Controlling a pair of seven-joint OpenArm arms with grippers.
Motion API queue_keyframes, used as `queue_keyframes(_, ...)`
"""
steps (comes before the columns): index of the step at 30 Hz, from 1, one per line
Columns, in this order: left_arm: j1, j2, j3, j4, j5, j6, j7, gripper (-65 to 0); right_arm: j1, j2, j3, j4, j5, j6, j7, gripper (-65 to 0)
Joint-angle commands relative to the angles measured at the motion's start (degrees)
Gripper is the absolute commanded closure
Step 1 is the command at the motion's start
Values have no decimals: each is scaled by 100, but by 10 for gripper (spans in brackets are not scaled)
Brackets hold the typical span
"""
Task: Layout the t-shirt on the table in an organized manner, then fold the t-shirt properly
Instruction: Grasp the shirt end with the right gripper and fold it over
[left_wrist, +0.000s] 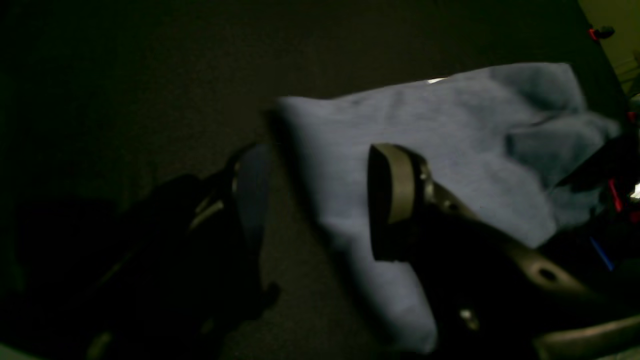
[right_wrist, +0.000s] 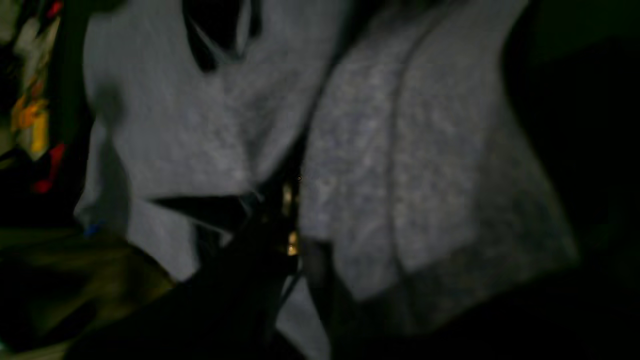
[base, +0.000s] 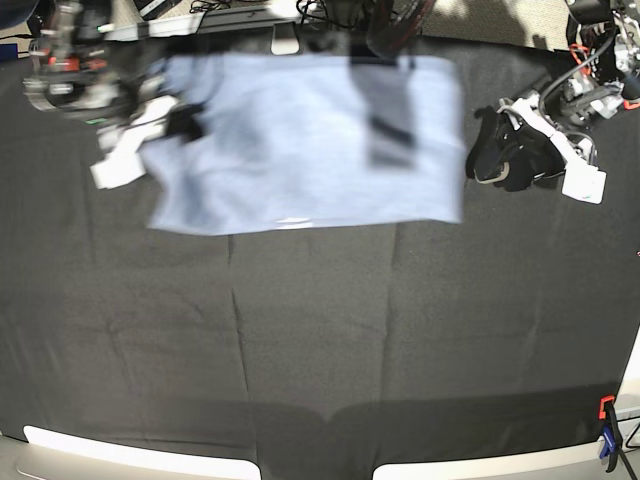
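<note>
The light blue-grey t-shirt (base: 300, 140) lies spread at the far middle of the black-clothed table (base: 320, 350), and its left side is rumpled. My right gripper (base: 180, 122) is at that left edge. In the right wrist view its dark fingers are shut on a pinched fold of the t-shirt (right_wrist: 410, 150), which fills the frame. My left gripper (base: 482, 150) stands open just off the shirt's right edge. In the left wrist view one finger (left_wrist: 392, 185) hovers over the t-shirt (left_wrist: 450, 125) and the other is over bare cloth, holding nothing.
An orange-black clamp (base: 607, 440) grips the cloth at the front right corner, and another clamp (left_wrist: 600, 33) shows at the far edge. Cables and equipment (base: 600, 40) crowd the area beyond the table's back edge.
</note>
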Motion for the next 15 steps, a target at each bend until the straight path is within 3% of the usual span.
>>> queue_keyframes(1, -24, -50, -26, 94, -114, -49, -157, -292, -17, 74, 79, 337, 186, 38, 105, 0)
queue_keyframes(5, -24, -50, -26, 94, -116, -49, -157, -292, -284, -61, -92, 1423, 516, 38, 107, 0)
queue_keyframes(9, -24, -50, -26, 94, -114, -49, -157, -292, -374, -566, -894, 2468, 378, -9, 107, 0)
queue_keyframes(12, -9, -50, -26, 94, -116, -49, -155, -292, -264, -1001, -1836, 2865, -140, -98, 186, 0)
queue_keyframes(15, 70, -50, -28, 94, -116, -49, -153, -292, -52, -1322, -2885, 2839, -1250, -350, 297, 0)
